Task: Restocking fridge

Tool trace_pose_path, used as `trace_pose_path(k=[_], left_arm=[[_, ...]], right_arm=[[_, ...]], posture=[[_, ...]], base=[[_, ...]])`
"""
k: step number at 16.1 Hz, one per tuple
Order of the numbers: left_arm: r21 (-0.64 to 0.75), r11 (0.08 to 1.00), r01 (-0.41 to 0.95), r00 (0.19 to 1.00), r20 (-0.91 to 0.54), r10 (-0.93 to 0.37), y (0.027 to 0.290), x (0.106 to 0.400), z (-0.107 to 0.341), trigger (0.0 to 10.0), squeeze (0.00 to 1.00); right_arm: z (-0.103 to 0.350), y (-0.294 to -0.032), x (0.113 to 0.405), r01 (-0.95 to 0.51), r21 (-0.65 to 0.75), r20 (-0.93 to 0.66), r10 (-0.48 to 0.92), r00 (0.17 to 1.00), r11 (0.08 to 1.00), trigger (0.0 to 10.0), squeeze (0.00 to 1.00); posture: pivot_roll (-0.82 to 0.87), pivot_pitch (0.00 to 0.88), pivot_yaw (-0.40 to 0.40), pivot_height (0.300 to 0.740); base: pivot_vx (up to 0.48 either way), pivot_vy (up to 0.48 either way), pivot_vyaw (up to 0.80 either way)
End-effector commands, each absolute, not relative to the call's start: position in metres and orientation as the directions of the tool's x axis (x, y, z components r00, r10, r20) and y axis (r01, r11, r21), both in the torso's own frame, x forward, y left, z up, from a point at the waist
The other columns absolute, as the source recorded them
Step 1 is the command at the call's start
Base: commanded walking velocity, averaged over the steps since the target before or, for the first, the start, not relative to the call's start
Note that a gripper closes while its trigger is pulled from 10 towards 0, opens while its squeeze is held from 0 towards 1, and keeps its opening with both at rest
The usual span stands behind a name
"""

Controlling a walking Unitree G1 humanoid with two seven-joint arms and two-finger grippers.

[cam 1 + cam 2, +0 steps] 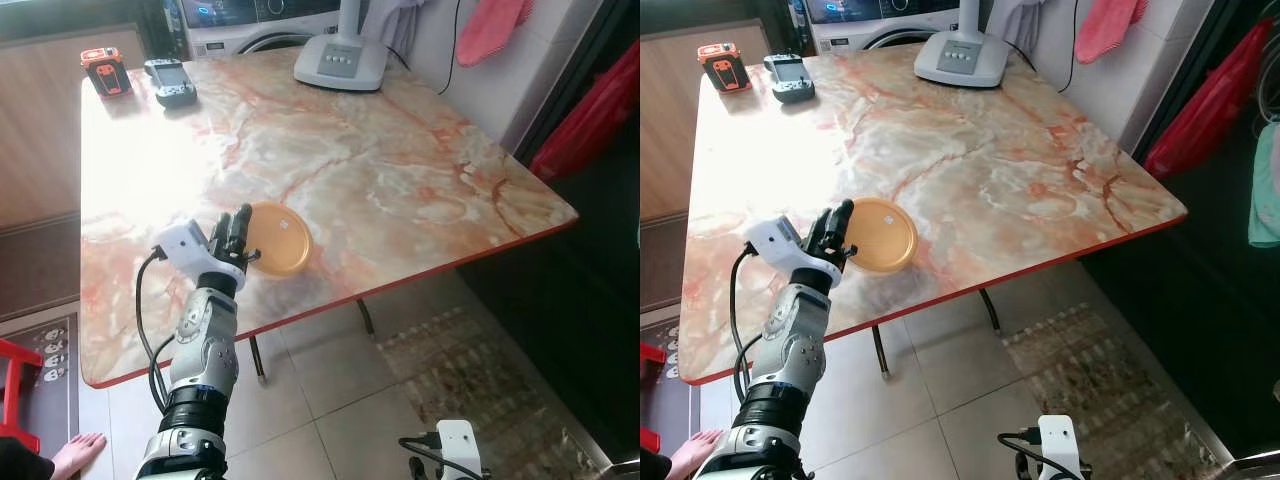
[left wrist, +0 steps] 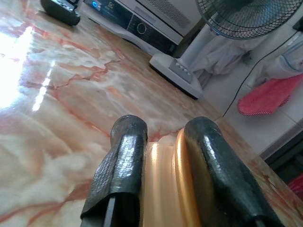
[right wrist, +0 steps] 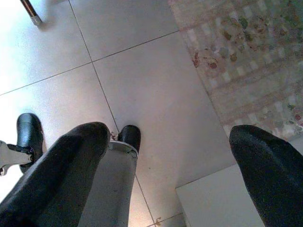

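near desk (image 1: 400, 180) front edge: orange lid (image 1: 280, 238), held up off the desk
left pincer (image 1: 238, 232): fingers narrow, closed on the orange lid's rim
right pincer (image 3: 165, 161): hangs wide above tiled floor (image 3: 142, 80)

One round, flat orange lid (image 1: 277, 237) is observed held above the marble-patterned table (image 1: 400, 170), near its front edge. Its near rim is gripped between the left gripper (image 1: 240, 232) fingers.

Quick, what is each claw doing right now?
Left claw: closed on the orange lid's edge above the table.
Right claw: open, empty, hanging over the floor.
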State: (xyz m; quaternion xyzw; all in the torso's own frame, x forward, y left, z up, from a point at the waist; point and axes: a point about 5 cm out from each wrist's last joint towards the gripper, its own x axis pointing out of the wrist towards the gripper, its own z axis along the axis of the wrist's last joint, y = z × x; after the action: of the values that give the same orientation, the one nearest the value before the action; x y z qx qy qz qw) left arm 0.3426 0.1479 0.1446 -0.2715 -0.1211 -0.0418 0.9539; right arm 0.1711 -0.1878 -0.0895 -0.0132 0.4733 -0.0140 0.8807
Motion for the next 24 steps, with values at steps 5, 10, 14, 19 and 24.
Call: trace_pose_path(k=[5, 10, 14, 19, 24], left_arm=[[-0.536, 0.84, 0.09, 0.988, 0.155, -0.007, 0.153, 0.33, 0.121, 10.0, 0.0], [-0.626, 0.779, -0.027, 0.994, 0.064, 0.086, 0.163, 0.325, 0.104, 10.0, 1.0], [-0.677, 0.735, -0.028, 0.994, 0.06, 0.094, 0.163, 0.327, 0.104, 10.0, 1.0], [-0.731, 0.682, -0.003, 0.994, 0.074, 0.084, 0.157, 0.329, 0.105, 10.0, 0.0], [-0.759, 0.644, 0.097, 0.993, 0.118, -0.01, 0.141, 0.336, 0.112, 10.0, 0.0]], right_arm=[[-0.091, -0.188, 0.167, 0.0, -0.039, -0.842, -0.033, 0.539, 0.999, 10.0, 0.0], [-0.091, -0.188, 0.167, -0.007, -0.039, -0.842, -0.029, 0.538, 0.999, 10.0, 0.0], [-0.091, -0.189, 0.167, -0.014, -0.04, -0.842, -0.026, 0.538, 0.999, 10.0, 0.0], [-0.091, -0.19, 0.168, -0.014, -0.048, -0.84, -0.033, 0.542, 0.999, 10.0, 0.0], [-0.09, -0.191, 0.169, -0.013, -0.053, -0.834, -0.038, 0.55, 0.998, 10.0, 0.0]], posture=[[0.05, 0.088, -0.046, 0.74], [0.05, 0.093, -0.055, 0.74], [0.05, 0.102, -0.064, 0.74], [0.04, 0.103, -0.072, 0.74], [0.03, 0.103, -0.076, 0.74]], base=[[0.0, 0.0, 0.0], [0.0, 0.0, 0.0], [0.0, 0.0, 0.0], [0.0, 0.0, 0.0], [0.0, 0.0, 0.0]])
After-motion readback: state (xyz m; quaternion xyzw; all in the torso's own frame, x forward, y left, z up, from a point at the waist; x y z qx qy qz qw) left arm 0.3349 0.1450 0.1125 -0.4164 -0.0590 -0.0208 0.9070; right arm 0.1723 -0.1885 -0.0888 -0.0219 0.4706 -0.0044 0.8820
